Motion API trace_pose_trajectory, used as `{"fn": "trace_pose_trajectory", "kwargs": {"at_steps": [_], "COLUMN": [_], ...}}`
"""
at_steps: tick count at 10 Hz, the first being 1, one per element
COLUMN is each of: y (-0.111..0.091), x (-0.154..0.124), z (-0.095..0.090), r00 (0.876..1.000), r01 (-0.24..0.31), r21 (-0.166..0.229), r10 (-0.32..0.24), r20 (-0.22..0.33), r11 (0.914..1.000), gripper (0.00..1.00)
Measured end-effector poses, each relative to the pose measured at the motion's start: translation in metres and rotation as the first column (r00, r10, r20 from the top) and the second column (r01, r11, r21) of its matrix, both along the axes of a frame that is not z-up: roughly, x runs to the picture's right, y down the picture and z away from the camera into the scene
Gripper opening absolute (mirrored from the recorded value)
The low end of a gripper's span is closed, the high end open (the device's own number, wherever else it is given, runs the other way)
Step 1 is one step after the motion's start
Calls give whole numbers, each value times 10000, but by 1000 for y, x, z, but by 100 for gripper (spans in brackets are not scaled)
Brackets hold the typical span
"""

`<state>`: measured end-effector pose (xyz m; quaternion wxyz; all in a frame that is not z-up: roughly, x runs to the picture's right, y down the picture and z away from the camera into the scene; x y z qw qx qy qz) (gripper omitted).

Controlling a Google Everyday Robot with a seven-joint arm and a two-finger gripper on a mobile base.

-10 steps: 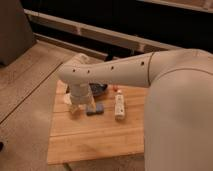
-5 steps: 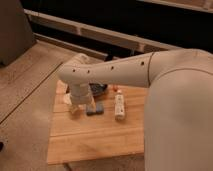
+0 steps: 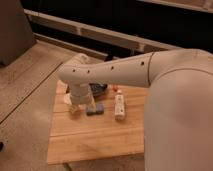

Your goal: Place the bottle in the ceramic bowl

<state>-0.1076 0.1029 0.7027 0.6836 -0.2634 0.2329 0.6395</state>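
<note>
The bottle (image 3: 120, 105), white and slender with a white cap at its far end, lies on the wooden table (image 3: 95, 137) right of the arm. The dark ceramic bowl (image 3: 101, 89) sits behind it to the left, mostly hidden by my white arm. My gripper (image 3: 81, 103) hangs down from the wrist over the table's left part, left of the bottle and in front of the bowl, a short way apart from the bottle.
A small grey-blue block (image 3: 95, 109) lies beside the gripper, between it and the bottle. A pale short object (image 3: 66, 99) stands at the table's left edge. My large white arm (image 3: 165, 90) covers the right side. Floor surrounds the table.
</note>
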Motion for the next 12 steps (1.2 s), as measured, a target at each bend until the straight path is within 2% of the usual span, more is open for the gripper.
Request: {"fn": "trace_pose_trajectory", "kwargs": {"at_steps": [2,4,5,6,7,8,9,10,12], "y": [-2,-15,-27,-47,-58,-67,-71,-73,-73], "x": [1,5,5,5,5,6,7,10,7], "z": [0,2,3,3,2,-1,-4,-6,-6], "r00": [10000,9998,9998,10000,9998,9993,9989,9986,9984], "r01": [46,50,24,58,98,120,64,21,34], "r21": [148,931,1631,2619,3141,3718,4017,4213,4208], "r10": [-45,-30,6,-57,-142,-247,-247,-240,-270], "r20": [-55,-209,-183,-11,115,294,404,466,503], "r11": [9999,9956,9866,9651,9493,9283,9158,9069,9071], "gripper": [65,65,65,65,65,65,65,65,65]}}
